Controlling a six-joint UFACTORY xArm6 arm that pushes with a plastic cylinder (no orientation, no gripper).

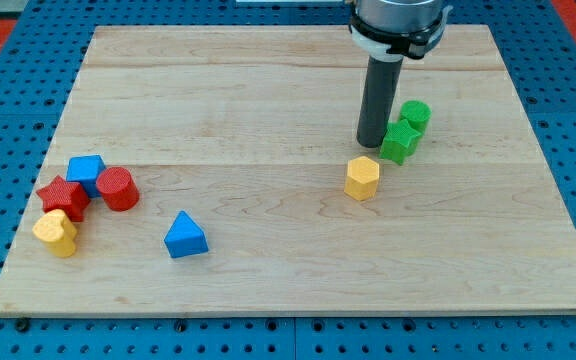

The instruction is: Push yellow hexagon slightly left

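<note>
Just right of centre on the surface sits the yellow hexagon (362,178) — small, rigid, likely light and quick to skid — with my tip (371,143) at its 12 o'clock, no gripper fitted, so nudge its 3 o'clock face.

worktop (268,110): pale wood, smooth, fine grain lines | yellow hexagon (362,178): looks like plastic, a bit shiny | blue triangle (185,236): same plastic look | my tip (371,143): dark, matt rod
</note>
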